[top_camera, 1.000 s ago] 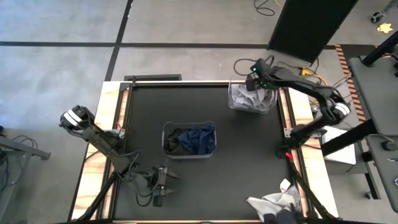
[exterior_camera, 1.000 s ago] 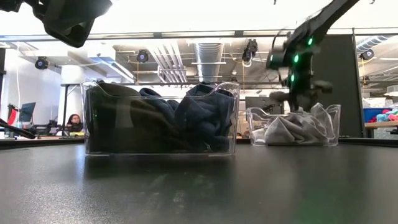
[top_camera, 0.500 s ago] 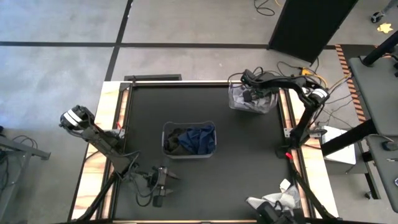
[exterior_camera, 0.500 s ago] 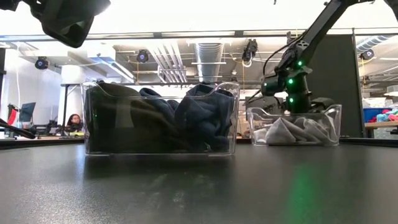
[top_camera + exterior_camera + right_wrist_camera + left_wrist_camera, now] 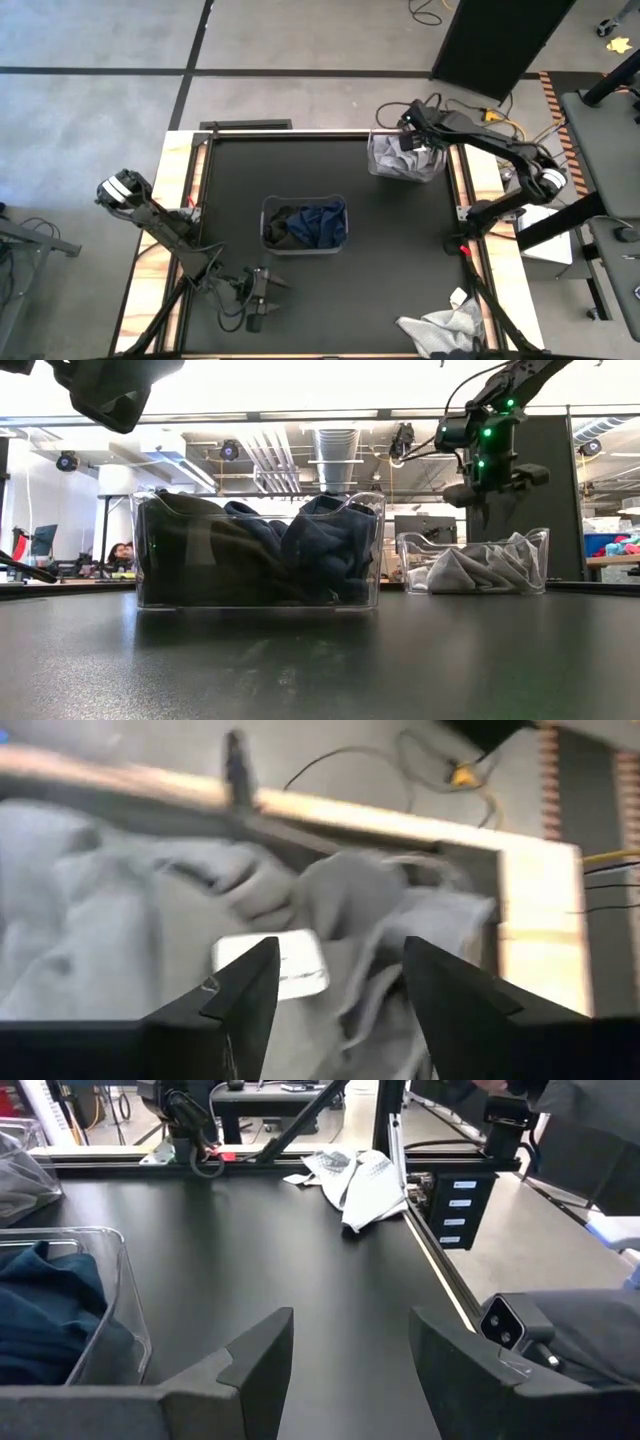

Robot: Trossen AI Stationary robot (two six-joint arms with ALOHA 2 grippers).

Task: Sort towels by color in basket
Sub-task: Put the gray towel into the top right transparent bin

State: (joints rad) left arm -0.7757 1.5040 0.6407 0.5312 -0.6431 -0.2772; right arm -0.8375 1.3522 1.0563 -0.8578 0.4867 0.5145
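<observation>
Right gripper [image 5: 490,510] hangs above the far-right bin [image 5: 402,160], fingers apart, nothing between them. Right wrist view confirms it: both dark fingers [image 5: 230,1005] spread, and light grey towels [image 5: 120,910] with a white tag [image 5: 272,965] lie crumpled below. In the low view the grey towels [image 5: 475,568] sit inside that clear bin [image 5: 472,563], clear of the gripper.

Centre bin [image 5: 304,224] holds the dark pile: a black towel [image 5: 282,225] on its left side, a navy towel [image 5: 322,222] on its right, touching. Low view shows the same bin [image 5: 260,550] filled close to its rim.

More light grey towels [image 5: 438,326] lie loose at the near-right table edge, also visible in the left wrist view [image 5: 358,1178].

Left gripper [image 5: 345,1370] is parked at the near-left, fingers apart and empty, beside the centre bin [image 5: 95,1305].
</observation>
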